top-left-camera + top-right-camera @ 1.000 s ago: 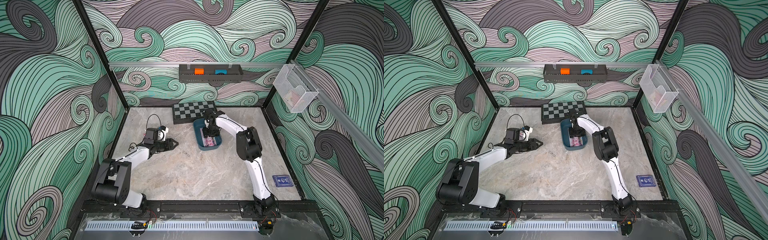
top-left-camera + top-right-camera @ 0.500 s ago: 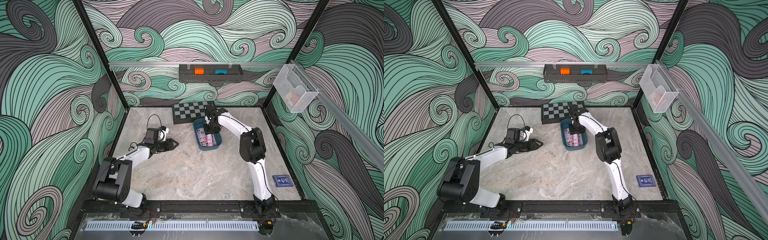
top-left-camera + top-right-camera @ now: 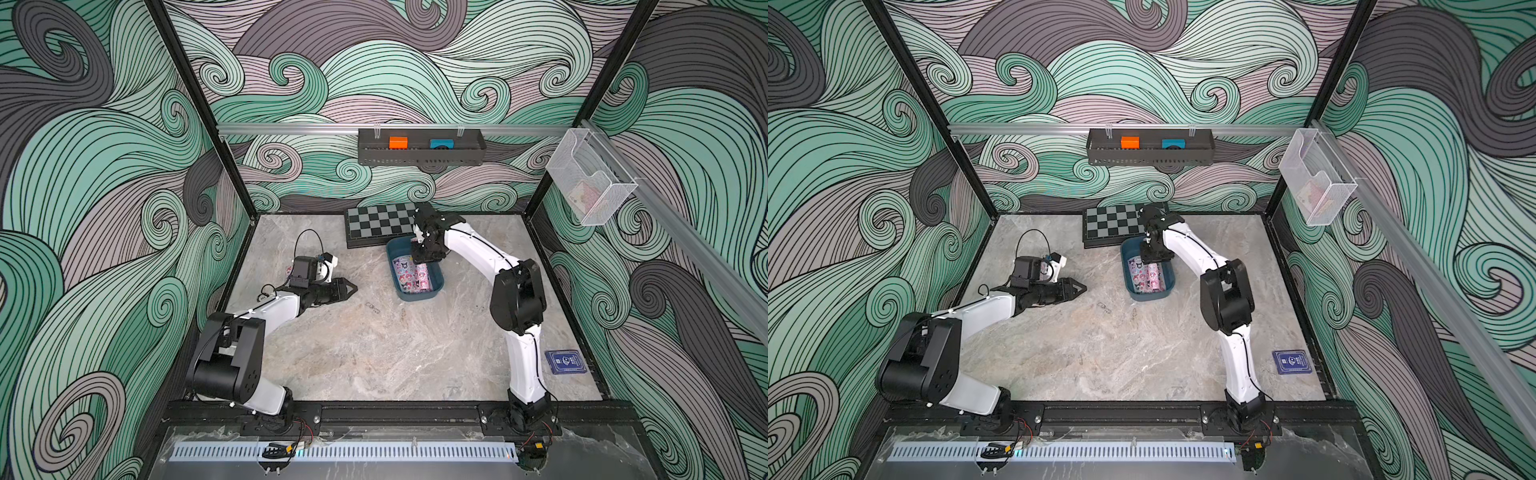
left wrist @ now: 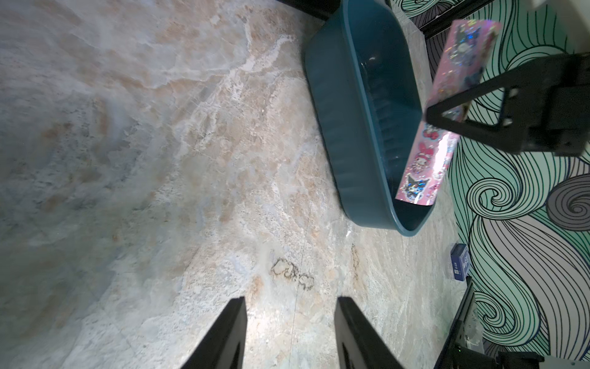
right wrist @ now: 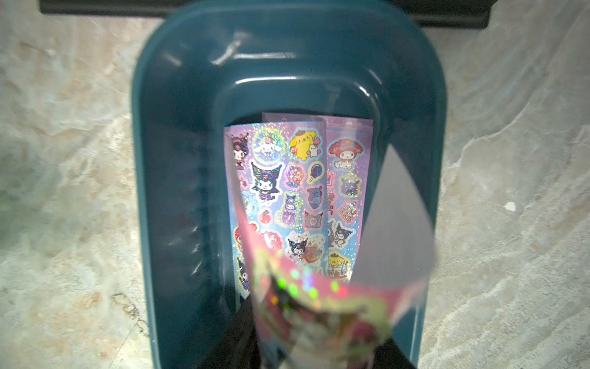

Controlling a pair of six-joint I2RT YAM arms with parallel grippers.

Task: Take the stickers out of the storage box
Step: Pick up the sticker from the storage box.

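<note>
Left wrist view shows the marble table (image 4: 159, 159). On it, just beside the chessboard (image 3: 376, 226), stands the storage box (image 4: 338, 134) with stickers (image 5: 287, 179) lying inside. The right gripper (image 3: 424, 258) pinches one sticker sheet (image 4: 459, 57), raised above the box. The left gripper (image 4: 290, 335) hangs well apart with jaws spread, holding nothing.

stickers (image 3: 411, 277) in storage box (image 3: 417, 296), chessboard (image 3: 374, 226) just behind, card box (image 3: 566, 362) front right

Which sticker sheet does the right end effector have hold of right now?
The pink sheet raised and tilted over the storage box, pinched by the right end effector. The other sheets lie flat on the box floor.
</note>
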